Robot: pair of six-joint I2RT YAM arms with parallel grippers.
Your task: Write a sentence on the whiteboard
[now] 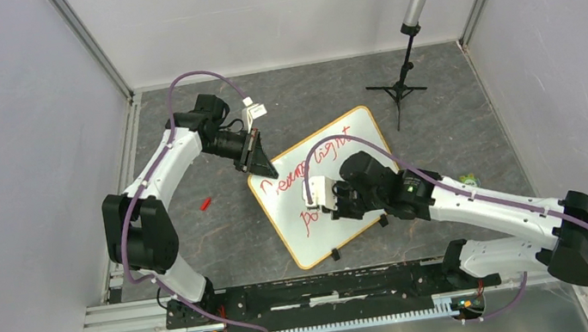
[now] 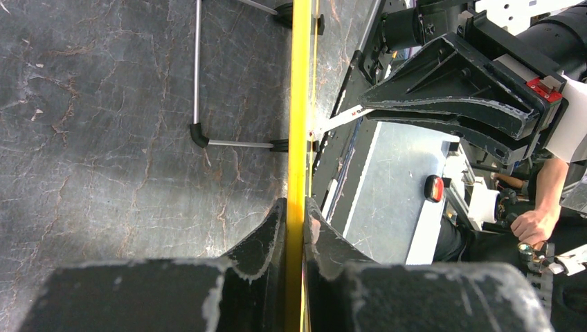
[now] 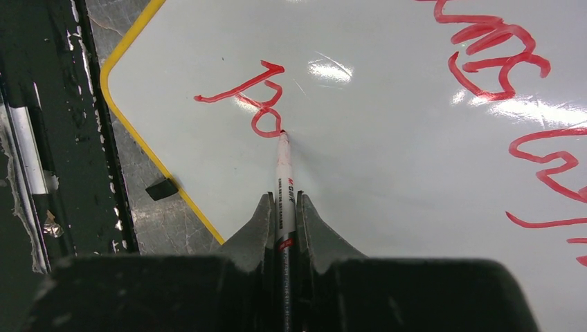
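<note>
1. Right pincer (image 3: 284, 202) is clamped on a marker (image 3: 284, 173), its tip touching the whiteboard (image 1: 324, 238).
2. Left pincer (image 2: 296, 211) is clamped on the board's rim at its 10 o'clock side.
3. The whiteboard lies mid-worktop (image 1: 221, 228).
4. The sentence (image 1: 308, 164) has a second line, at 7 o'clock, apparently reading "po".

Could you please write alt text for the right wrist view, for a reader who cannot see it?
The right gripper holds a marker, its tip on the whiteboard at the end of red letters, roughly "po". More red handwriting crosses the upper right; the board's yellow rim and a black clip show at left.
</note>
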